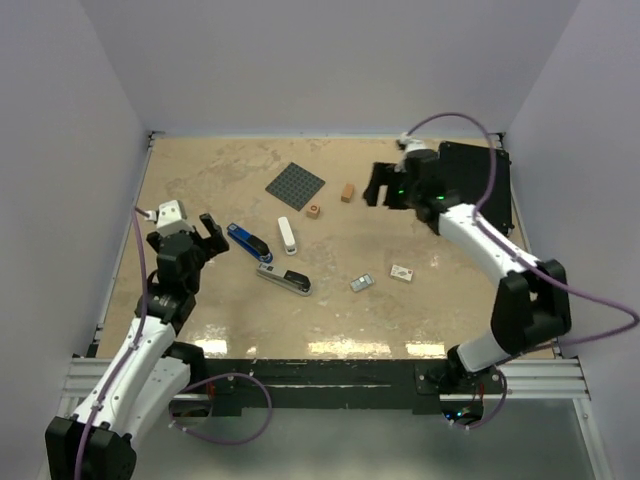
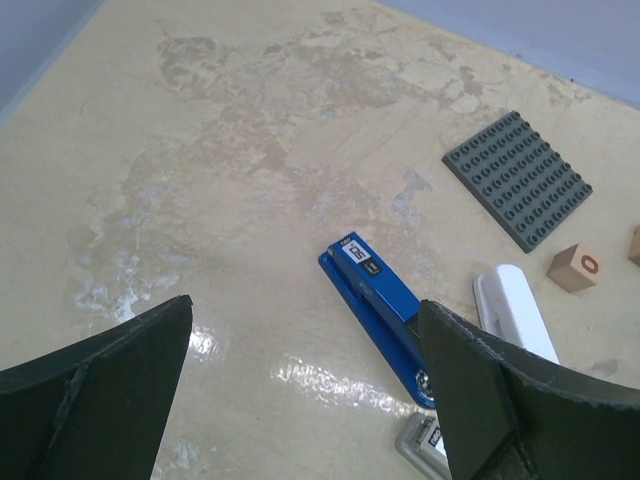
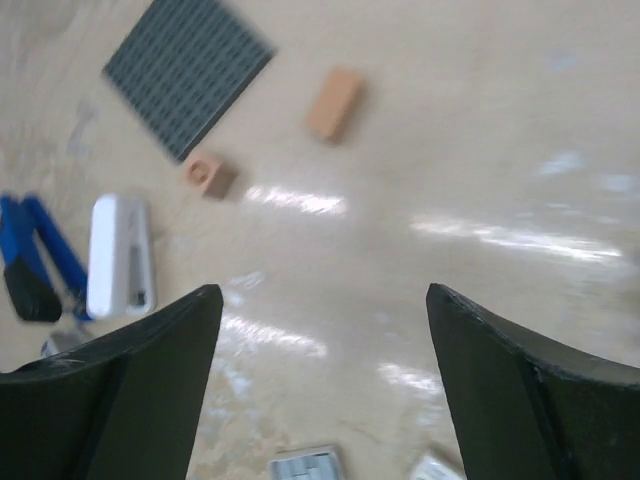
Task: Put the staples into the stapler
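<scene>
My left claw [image 2: 305, 310] stands with jaws wide apart and empty, just short of the blue stapler [image 2: 375, 300], whose near end hides behind one finger. My right claw [image 3: 325, 295] is likewise apart and empty, well right of that stapler. The staples box [image 1: 401, 272] and grey tray piece [image 1: 362, 283] lie right of the blue stapler, past the silver stapler [image 1: 284, 281]; my right wrist view cuts both off. The blue stapler's white label shows large dark characters.
</scene>
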`<state>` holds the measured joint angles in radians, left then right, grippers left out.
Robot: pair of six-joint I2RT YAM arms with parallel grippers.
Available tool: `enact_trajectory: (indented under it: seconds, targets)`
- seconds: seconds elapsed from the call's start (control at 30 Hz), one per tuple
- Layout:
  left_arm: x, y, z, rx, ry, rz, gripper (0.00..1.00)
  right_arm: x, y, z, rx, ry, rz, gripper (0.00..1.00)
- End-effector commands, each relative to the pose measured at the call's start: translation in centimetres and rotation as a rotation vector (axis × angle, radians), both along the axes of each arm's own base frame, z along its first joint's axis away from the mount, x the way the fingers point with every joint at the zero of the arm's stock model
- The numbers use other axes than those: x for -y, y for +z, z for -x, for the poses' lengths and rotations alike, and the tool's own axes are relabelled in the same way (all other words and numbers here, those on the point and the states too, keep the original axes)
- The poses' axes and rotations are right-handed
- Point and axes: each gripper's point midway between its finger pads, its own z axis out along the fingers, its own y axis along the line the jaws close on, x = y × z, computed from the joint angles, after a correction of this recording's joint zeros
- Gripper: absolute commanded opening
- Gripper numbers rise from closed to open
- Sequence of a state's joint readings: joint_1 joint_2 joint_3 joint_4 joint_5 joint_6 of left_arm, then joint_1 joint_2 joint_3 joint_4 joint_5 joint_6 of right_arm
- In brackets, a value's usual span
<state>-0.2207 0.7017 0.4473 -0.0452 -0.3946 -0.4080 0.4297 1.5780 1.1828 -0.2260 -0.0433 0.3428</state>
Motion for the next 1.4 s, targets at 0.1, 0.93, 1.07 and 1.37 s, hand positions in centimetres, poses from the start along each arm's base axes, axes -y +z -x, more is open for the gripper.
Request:
enact_trajectory:
  seconds: [0.1, 0.93, 1.07, 1.37]
  targets:
    - [-1.3, 8.5, -0.2, 0.128, 0.064, 0.030, 1.00, 17.4, 9.7, -0.3, 0.217, -0.505, -0.098, 0.98]
    - [-7.4, 25.0, 6.0, 0.627, 0.330, -0.088, 1.00, 21.2, 24.4, 6.2, 0.615, -0.675, 0.032, 0.98]
    - [-7.2, 23.5, 5.0, 0.599, 0.329, -0.078, 1.00, 21.4, 24.8, 6.8, 0.649, -0.692, 0.024, 0.98]
    - [-7.1, 22.8, 3.7, 0.571, 0.331, -0.090, 1.00, 21.1, 24.3, 6.3, 0.656, -0.695, 0.030, 0.98]
